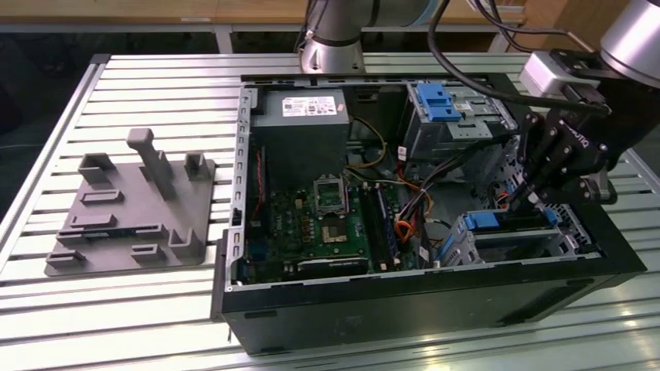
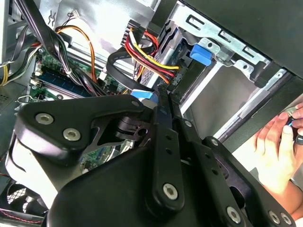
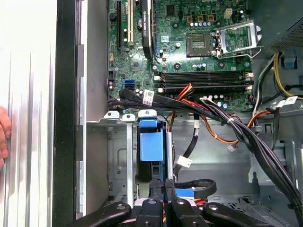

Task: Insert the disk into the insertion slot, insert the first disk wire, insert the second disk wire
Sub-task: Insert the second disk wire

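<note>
The disk (image 1: 502,222), edged by its bright blue carrier (image 3: 151,144), sits inside the insertion slot (image 1: 562,243), a silver perforated cage (image 3: 118,156) at the case's corner on the exterior view's right. My gripper (image 1: 512,207) reaches down into the case just over the disk's blue end. Both wrist views show its black fingers (image 3: 156,191) drawn together. A black disk wire (image 2: 112,64) loops to a blue connector (image 2: 142,93), which sits pinched at the fingertips of the gripper (image 2: 161,92).
The open computer case (image 1: 413,294) holds a motherboard (image 1: 320,224), a power supply (image 1: 299,116) and a taller cage with a blue latch (image 1: 438,104). Wire bundles (image 3: 246,137) cross beside the slot. A person's hand (image 2: 279,142) rests just outside the case wall. A grey fixture plate (image 1: 124,209) lies beside the case.
</note>
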Motion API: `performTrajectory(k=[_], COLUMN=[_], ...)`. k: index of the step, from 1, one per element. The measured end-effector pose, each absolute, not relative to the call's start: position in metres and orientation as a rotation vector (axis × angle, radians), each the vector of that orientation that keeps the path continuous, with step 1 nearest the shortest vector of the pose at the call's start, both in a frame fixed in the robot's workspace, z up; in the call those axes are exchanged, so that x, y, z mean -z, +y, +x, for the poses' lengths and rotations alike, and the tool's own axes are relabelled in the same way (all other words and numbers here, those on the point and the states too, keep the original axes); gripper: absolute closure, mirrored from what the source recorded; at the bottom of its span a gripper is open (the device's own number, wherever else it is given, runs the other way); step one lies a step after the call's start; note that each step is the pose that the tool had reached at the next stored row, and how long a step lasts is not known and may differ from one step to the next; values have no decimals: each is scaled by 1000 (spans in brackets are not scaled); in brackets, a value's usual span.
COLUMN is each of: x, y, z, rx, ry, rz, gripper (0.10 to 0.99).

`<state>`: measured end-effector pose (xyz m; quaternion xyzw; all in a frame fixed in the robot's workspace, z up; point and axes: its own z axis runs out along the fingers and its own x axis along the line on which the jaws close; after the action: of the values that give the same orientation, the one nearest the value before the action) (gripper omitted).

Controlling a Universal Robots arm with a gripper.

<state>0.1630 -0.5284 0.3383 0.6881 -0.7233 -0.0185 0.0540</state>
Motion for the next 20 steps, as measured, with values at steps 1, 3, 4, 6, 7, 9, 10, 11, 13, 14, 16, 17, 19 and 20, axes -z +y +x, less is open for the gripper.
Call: performTrajectory(k=[1, 3, 4, 6, 7, 9, 10, 11, 13, 14, 16, 17, 19, 20], x=[-338, -338, -338, -338, -338, -338, -338, -338, -337, -337, -337, -337, -337, -336], y=[-529, -529, -530, -530, -530, -531, -531, -531, -531, -531, -531, -531, -531, -531], z=[163, 163, 163, 163, 163, 163, 163, 163, 163, 164, 164, 164, 164, 164], rx=[56, 56, 56, 56, 56, 56, 56, 56, 56, 56, 56, 56, 56, 56], ry=[-2197, -2198, -2197, -2197, -2198, -2197, -2198, -2198, -2197, -2198, -2198, -2198, -2197, -2197], rz=[2091, 2091, 2091, 2091, 2091, 2090, 2090, 2090, 2091, 2091, 2090, 2090, 2090, 2090], gripper=[945, 945, 945, 945, 945, 945, 945, 945, 945, 945, 945, 945, 945, 945])
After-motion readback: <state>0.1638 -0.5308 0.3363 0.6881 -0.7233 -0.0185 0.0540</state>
